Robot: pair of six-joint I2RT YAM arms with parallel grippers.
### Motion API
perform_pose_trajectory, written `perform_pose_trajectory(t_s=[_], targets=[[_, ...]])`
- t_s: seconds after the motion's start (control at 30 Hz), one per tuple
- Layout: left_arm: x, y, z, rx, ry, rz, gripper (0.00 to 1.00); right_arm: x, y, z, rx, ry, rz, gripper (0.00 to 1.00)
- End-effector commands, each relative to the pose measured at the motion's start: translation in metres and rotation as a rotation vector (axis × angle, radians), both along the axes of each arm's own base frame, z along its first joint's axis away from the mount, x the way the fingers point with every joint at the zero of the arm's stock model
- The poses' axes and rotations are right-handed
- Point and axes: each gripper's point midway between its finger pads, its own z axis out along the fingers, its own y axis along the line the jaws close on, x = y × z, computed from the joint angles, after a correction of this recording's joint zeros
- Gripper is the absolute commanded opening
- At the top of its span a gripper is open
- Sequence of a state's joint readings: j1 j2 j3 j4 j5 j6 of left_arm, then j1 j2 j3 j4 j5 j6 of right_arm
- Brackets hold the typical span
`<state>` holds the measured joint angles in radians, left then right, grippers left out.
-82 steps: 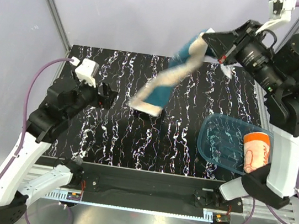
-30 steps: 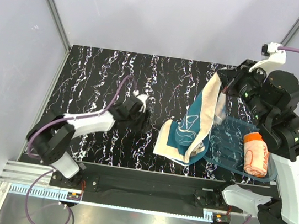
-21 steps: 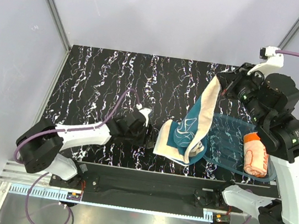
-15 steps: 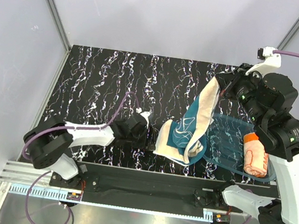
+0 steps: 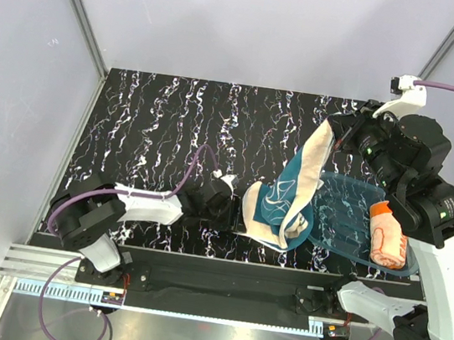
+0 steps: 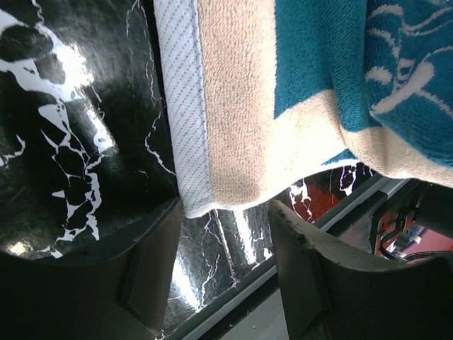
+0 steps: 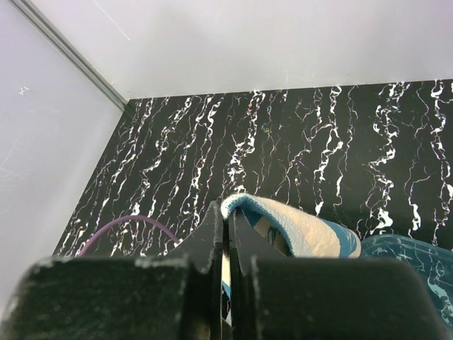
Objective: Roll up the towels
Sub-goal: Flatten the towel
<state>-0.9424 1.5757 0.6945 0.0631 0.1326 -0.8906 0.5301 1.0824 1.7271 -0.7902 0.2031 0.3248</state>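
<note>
The teal towel (image 5: 290, 187) hangs from my right gripper (image 5: 336, 133), which is shut on its top corner; its lower end is crumpled on the table by the front edge. In the right wrist view the shut gripper (image 7: 228, 214) pinches the towel's hem (image 7: 297, 230). My left gripper (image 5: 237, 208) lies low on the table, open, right beside the towel's lower left corner. In the left wrist view that cream corner (image 6: 212, 170) sits just ahead of the gripper (image 6: 223, 237), and nothing lies between the fingers (image 6: 152, 269). The orange towel (image 5: 389, 235) lies rolled in the tray.
The translucent blue tray (image 5: 341, 210) sits at the right of the black marbled table (image 5: 157, 126), partly under the hanging towel. The table's front rail (image 5: 220, 281) runs close to the left gripper. A purple cable (image 5: 185, 168) loops over the left arm.
My left arm has stretched rightward along the front of the table until its gripper reached the towel's lower corner. The right gripper kept the towel hanging, nearly still.
</note>
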Motion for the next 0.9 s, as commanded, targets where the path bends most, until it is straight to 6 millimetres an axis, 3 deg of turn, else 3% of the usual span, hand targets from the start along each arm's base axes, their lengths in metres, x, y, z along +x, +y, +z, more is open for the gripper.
perform_pose_trajectory(t_s=[0.0,0.47,0.53,0.57,0.7,0.87], targets=[[-0.005,0.002,-0.007,0.028,0.033,0.024,0.56,-0.001,-0.008,0.017,0.034,-0.056,-0.037,0.0],[-0.007,0.0,-0.019,0.033,0.044,0.014,0.23,0.001,-0.007,0.013,0.027,-0.044,-0.041,0.0],[-0.006,-0.001,-0.02,0.03,0.04,0.01,0.12,0.0,-0.006,0.012,0.028,-0.044,-0.036,0.0],[-0.006,0.0,-0.023,0.038,0.042,0.016,0.01,0.001,-0.007,0.012,0.025,-0.043,-0.039,0.0],[-0.003,0.002,-0.021,0.029,0.017,0.026,0.0,0.001,-0.008,0.011,0.024,-0.042,-0.042,0.0],[0.005,0.009,0.01,0.015,-0.067,0.04,0.0,0.0,-0.008,0.012,0.029,-0.044,-0.042,0.0]])
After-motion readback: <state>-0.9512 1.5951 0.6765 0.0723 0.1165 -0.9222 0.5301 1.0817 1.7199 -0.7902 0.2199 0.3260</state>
